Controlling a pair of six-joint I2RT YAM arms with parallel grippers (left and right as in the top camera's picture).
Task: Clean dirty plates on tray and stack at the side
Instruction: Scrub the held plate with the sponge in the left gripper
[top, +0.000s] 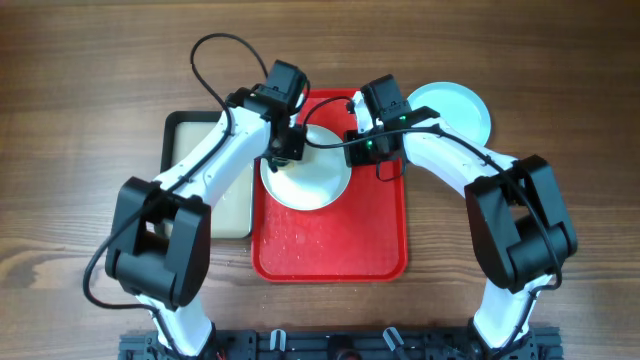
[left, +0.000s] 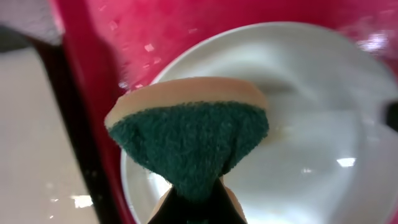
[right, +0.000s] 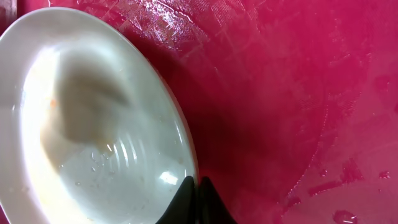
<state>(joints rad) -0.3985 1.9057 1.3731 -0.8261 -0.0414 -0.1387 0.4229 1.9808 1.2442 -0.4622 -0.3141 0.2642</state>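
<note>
the left arm and right arm close in the plate from both sides; the tray's near half lies bare, open from the front.

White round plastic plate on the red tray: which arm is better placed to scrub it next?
Left. The left gripper holds the green-faced sponge over the round white plastic plate; the right gripper only pinches its rim.
</note>
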